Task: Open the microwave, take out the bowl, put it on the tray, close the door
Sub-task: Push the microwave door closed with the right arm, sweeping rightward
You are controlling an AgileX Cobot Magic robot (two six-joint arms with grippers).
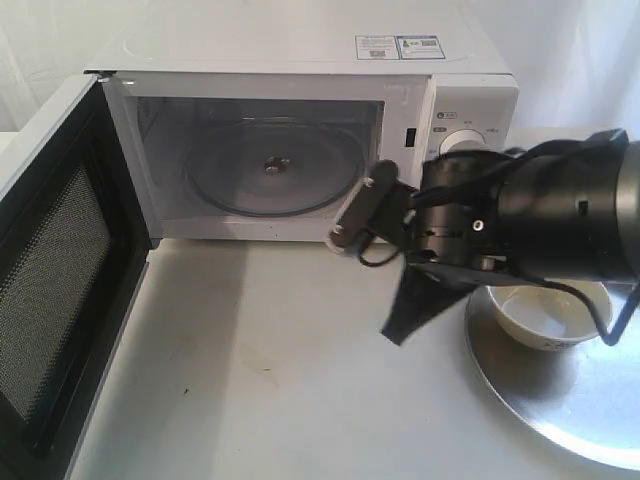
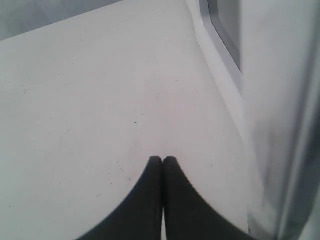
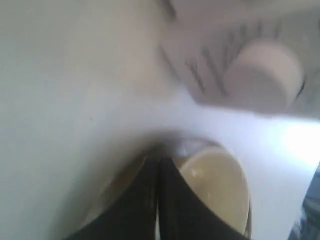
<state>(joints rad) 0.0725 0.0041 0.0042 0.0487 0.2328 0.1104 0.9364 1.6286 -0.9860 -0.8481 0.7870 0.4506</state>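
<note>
The bowl (image 1: 545, 318) sits on the tray (image 1: 560, 410), at four o'clock from the microwave (image 1: 300, 130), whose door (image 1: 60, 290) stands wide open at nine o'clock. The right gripper (image 1: 395, 332) hangs over the table (image 1: 260, 380) just beside the tray, jaws together. The left gripper (image 2: 163, 161) has its jaws together too.

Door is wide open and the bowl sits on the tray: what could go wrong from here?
1. The right gripper, shut, hangs beside the bowl, and a cable loops over its rim. Pulling back could snag or tip the bowl on the tray.
2. The door is swung wide. The left gripper, shut near what looks like its outer face, might slip along it or shove the microwave.
</note>
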